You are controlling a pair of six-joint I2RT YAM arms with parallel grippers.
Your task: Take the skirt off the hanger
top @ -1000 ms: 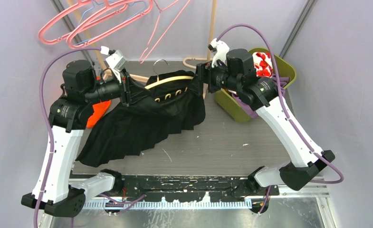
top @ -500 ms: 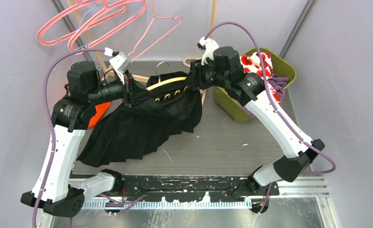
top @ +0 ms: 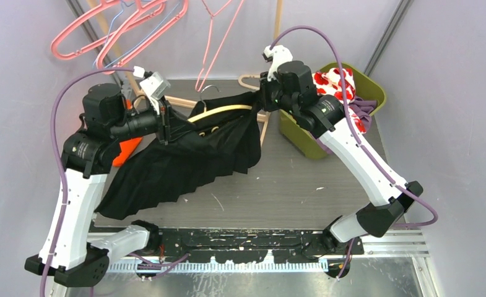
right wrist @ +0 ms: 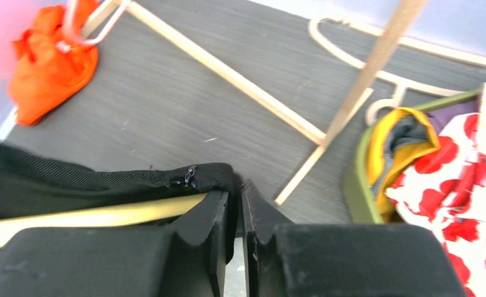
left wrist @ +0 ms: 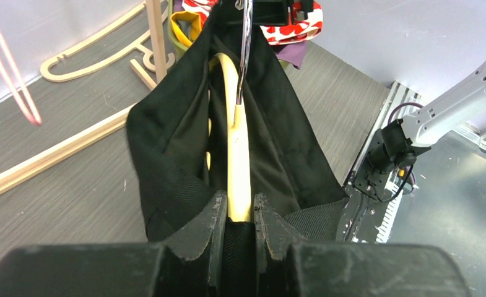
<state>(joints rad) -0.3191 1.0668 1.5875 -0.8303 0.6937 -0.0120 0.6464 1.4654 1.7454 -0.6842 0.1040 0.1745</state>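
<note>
Both jaws pinched shut, left gripper [left wrist: 240,213] on hanger [left wrist: 237,161], right gripper [right wrist: 235,198] on skirt [right wrist: 73,185]; peel it off sideways, slowly

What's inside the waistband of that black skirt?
A cream hanger runs inside the skirt, its metal hook poking out; the hanger's far end is covered by fabric.

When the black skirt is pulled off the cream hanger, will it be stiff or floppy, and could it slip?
Probably floppy: the black skirt sags from the cream hanger in loose pleats onto the table. Likely light: the right gripper holds its waistband with a thin pinch. The matte woven cloth should hardly slip from that grip.
</note>
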